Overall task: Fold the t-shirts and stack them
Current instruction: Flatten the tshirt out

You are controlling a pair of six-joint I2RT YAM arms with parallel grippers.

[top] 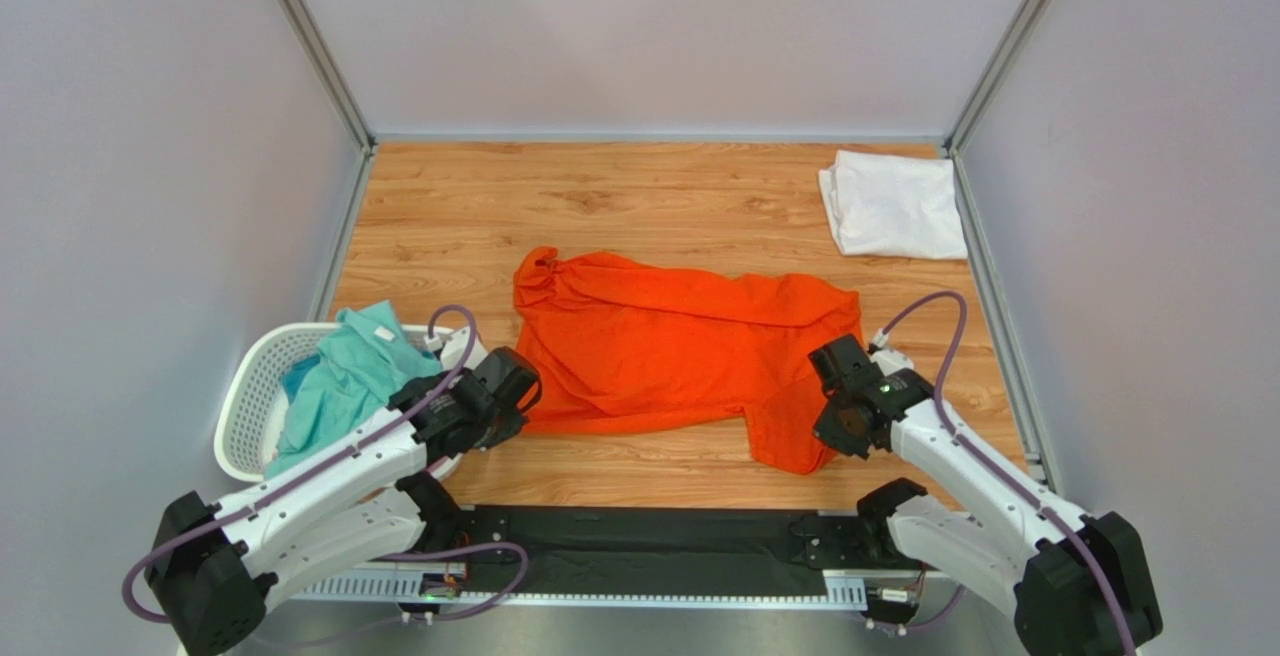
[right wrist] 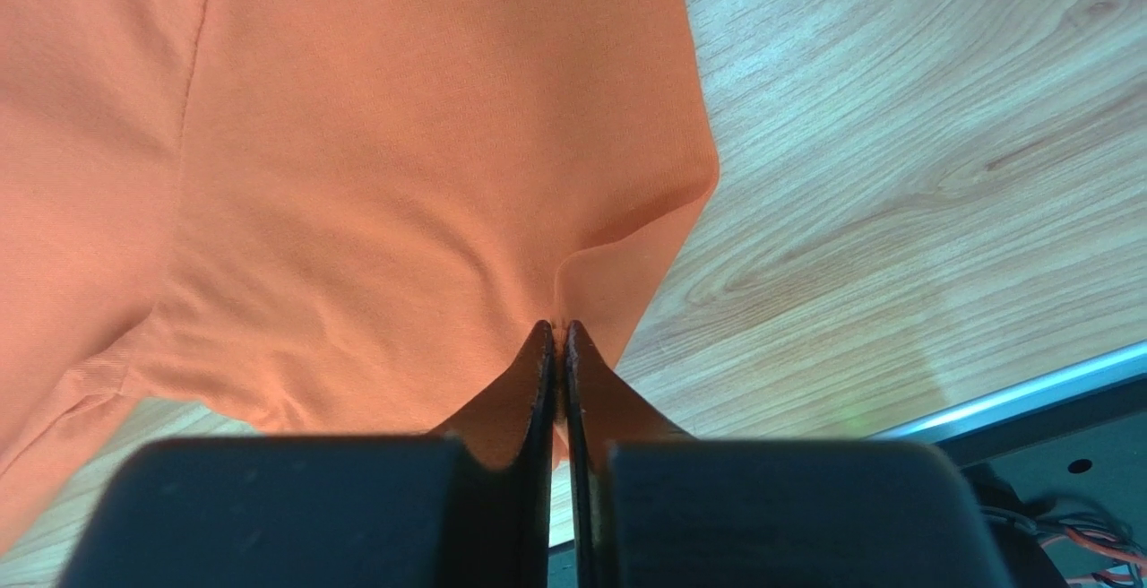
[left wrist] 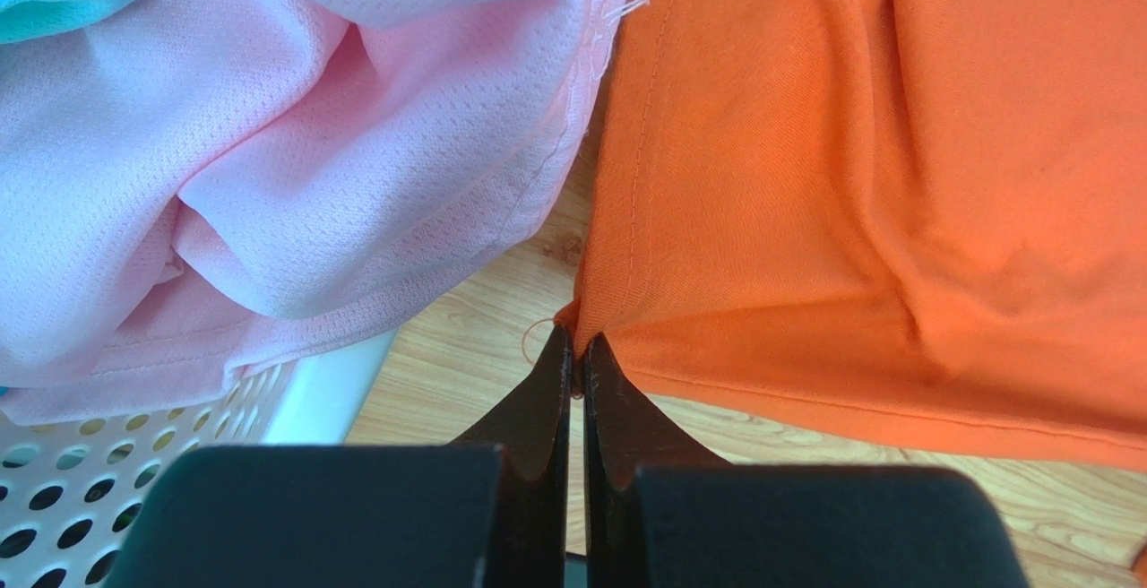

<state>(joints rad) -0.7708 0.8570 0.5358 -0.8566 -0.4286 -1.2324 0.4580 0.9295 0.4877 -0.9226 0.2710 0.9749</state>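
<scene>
jaws on both arms are pressed together, each nipping the bright orange short-sleeved cloth t-shirt (top: 661,349).

top view: the orange shirt lies rumpled across the middle of the wooden table (top: 451,206). left jaws are at its near-left corner, right jaws at its near-right end, where a flap droops toward the arms. the far-left part is bunched, so an uneven pull would likely twist the shirt, not flatten it. a folded white cloth t-shirt (top: 896,203) sits in the far right corner, well apart and out of the way. a white mesh plastic laundry basket (top: 248,409) is just beside the left arm, with a teal cloth t-shirt (top: 349,374) spilling over its rim.

left wrist: jaws are clamped on only the very tip of the orange hem corner. the bite is thin, so it could slip out under a tug. a pale pink mesh-knit t-shirt (left wrist: 269,144) hangs over the basket edge right next to the jaws. a sideways sweep could snag it and drag it onto the table.

right wrist: jaws are shut on a small pinched ridge of orange cloth near its edge, bare wood beyond. it may be gripping one layer only, in which case the layer below stays put. a black base rail (right wrist: 1037,460) lies close at the near edge, and a low pull toward it could catch the fabric.
</scene>
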